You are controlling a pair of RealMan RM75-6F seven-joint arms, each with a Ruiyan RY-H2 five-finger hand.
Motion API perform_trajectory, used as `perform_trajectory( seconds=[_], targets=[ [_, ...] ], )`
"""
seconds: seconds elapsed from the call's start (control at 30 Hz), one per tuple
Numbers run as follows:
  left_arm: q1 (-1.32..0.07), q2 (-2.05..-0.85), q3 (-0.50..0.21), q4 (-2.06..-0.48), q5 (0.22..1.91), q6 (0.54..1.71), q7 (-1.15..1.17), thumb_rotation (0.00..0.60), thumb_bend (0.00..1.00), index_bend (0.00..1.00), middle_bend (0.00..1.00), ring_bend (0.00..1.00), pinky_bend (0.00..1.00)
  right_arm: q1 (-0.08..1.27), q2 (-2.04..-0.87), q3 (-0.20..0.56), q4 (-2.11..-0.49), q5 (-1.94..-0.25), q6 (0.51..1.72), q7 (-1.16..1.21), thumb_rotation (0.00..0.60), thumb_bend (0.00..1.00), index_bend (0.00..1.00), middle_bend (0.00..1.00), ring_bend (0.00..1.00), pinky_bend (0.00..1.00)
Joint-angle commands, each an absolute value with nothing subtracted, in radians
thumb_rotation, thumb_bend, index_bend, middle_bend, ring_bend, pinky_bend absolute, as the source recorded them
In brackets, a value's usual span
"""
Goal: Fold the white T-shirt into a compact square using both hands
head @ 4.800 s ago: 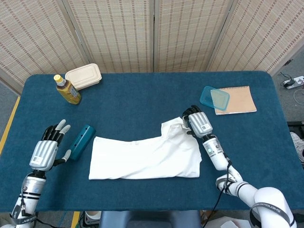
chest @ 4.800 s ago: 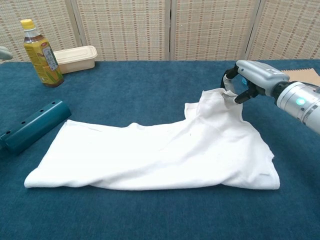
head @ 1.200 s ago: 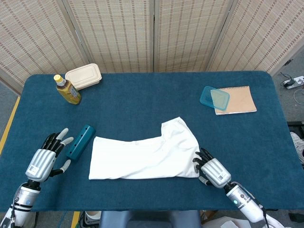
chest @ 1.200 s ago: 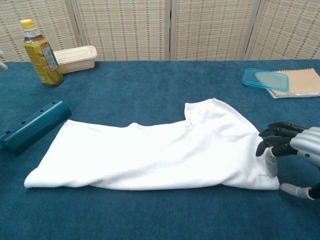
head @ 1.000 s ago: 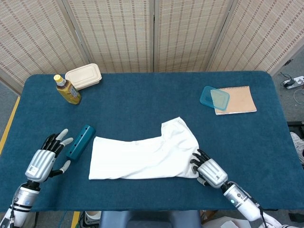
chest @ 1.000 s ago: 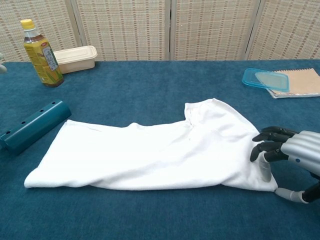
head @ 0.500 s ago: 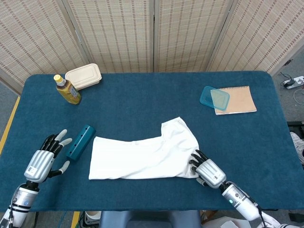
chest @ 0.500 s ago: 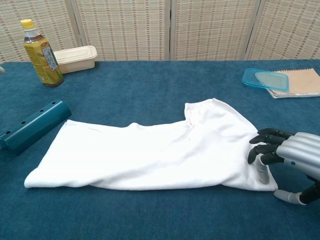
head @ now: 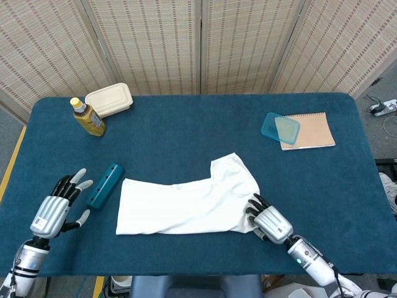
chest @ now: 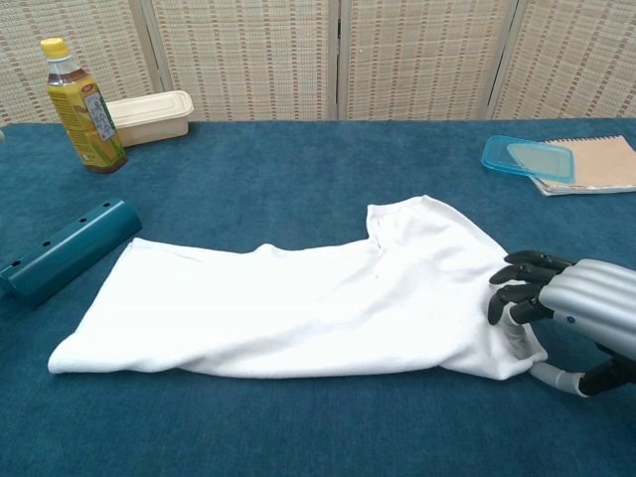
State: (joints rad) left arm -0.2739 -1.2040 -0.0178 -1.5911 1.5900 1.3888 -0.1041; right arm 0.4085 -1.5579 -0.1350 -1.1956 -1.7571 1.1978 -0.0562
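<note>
Right hand [head: 270, 224] pinches the T-shirt's [head: 186, 207] corner; left hand [head: 52, 211] hovers, fingers spread.

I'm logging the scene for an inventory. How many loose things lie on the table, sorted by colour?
White: 1, the T-shirt
Teal: 2, the tube and the container lid
Beige or tan: 2, the lunch box and the notebook
Yellow: 1, the bottle
Total: 6
</note>
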Motion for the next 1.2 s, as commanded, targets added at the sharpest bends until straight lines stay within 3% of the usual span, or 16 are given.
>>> perform_trajectory(
  seconds=[0.03,1.2],
  targets=[
    [-0.275,-1.205,-0.019,-1.59,1.59,1.389,-0.106,0.6,0.37,0.19,0.0,0.0,0.0,0.407,-1.557,-0.137,-1.189,-1.762,1.208,-0.047,0.6,0.41,0.59,0.33,0.14,0.0],
    [-0.284,-1.209,-0.02,-1.604,1.594,1.378,-0.088,0.6,0.37,0.19,0.0,0.0,0.0,0.355,-1.406,-0.17,-1.248,-1.763,1.271,-0.044,0.6,0.5,0.65,0.37,0.17,0.0]
  ],
)
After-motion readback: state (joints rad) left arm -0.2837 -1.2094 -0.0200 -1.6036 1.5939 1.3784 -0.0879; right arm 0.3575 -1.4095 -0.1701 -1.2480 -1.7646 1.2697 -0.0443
